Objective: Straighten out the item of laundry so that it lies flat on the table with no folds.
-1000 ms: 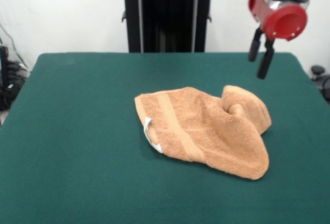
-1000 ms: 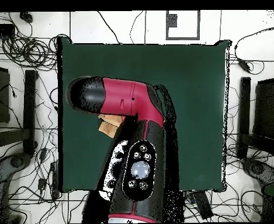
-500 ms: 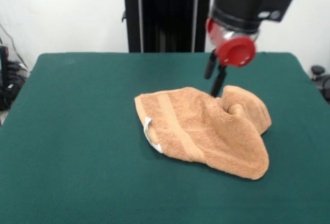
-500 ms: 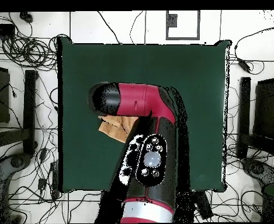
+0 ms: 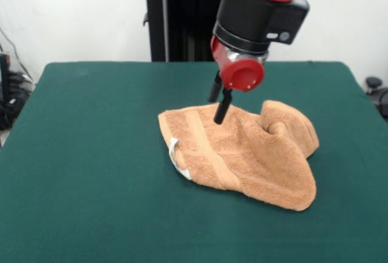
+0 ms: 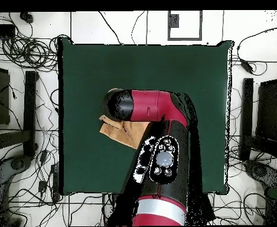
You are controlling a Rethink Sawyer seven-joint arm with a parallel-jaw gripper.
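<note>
Towel (image 5: 242, 154) lies crumpled mid-worktop (image 5: 91, 154), long axis running from its white tag (image 5: 176, 157) corner to the rolled hump opposite. Tool (image 5: 219, 100) sits at the towel's far edge, between tag & hump, fingers slightly apart, holding nothing. No containers around. Next prob. an edge pinch there.

One towel (image 5: 242, 151), one table (image 5: 91, 154), one arm (image 5: 260, 8).
</note>
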